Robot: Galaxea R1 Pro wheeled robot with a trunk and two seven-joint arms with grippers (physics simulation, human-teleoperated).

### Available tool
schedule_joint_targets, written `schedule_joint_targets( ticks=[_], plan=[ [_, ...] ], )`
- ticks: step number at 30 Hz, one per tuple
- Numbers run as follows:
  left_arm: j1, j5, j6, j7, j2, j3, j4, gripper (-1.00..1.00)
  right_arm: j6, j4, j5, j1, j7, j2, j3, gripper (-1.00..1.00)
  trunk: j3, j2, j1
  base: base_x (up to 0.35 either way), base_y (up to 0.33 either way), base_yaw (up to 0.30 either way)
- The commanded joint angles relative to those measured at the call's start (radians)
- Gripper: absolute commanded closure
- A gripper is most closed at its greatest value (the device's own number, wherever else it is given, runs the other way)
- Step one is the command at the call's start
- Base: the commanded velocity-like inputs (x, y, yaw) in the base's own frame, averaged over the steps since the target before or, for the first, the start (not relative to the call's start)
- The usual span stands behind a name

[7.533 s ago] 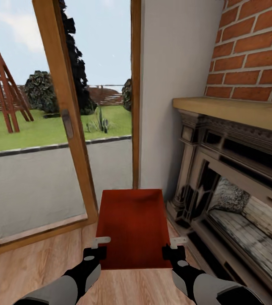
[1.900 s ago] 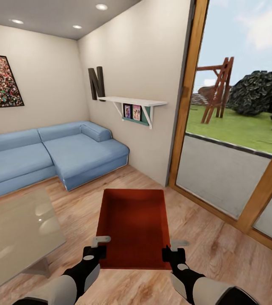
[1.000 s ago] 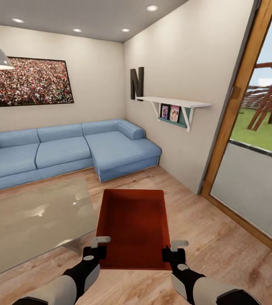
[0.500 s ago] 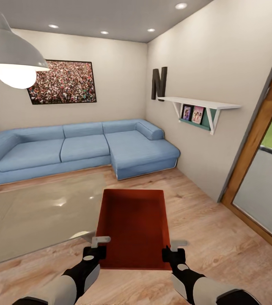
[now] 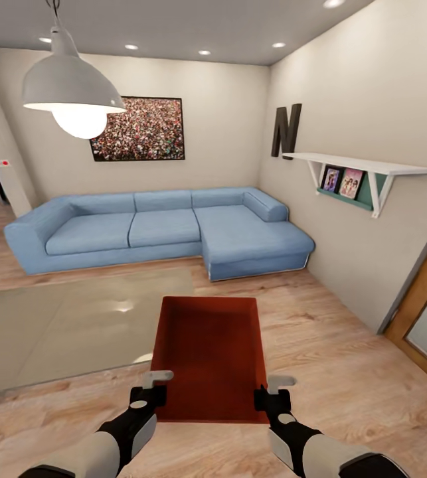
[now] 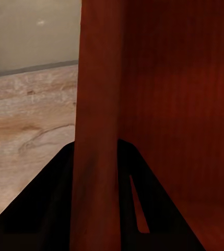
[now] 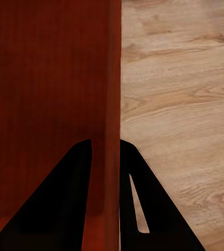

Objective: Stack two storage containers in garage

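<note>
Storage container is carried out front betw. both arms, long axis pointing fwd, left gripper & right gripper each clamped on a near-corner side wall, above living-room plank floor.

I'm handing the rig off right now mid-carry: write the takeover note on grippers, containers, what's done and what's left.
Left gripper: shut on the left wall of the orange-red rectangular storage container.
Right gripper: shut on its right wall.
The container is held off the light wood plank floor, facing the blue sofa, beside the glass table.
Done: one container picked up.
Left: carry it to the garage, set it down, fetch the second container, stack it.
</note>
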Motion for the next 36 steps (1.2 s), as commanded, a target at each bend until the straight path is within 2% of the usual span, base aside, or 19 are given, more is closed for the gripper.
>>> schedule_joint_targets(
  ticks=[1, 36],
  plan=[
    [-0.001, 0.039, 0.0, 0.008, 0.011, 0.043, 0.002, 1.0, -0.007, -0.002, 0.028, -0.001, 0.002, -0.011, -0.021, 1.0, -0.001, -0.001, 0.0, 0.0, 0.0, 0.3],
    [-0.001, 0.039, -0.001, 0.009, 0.011, 0.042, -0.002, 1.0, -0.007, -0.002, 0.028, -0.001, 0.002, -0.011, -0.021, 1.0, -0.001, -0.001, 0.0, 0.0, 0.0, 0.3]
  ],
)
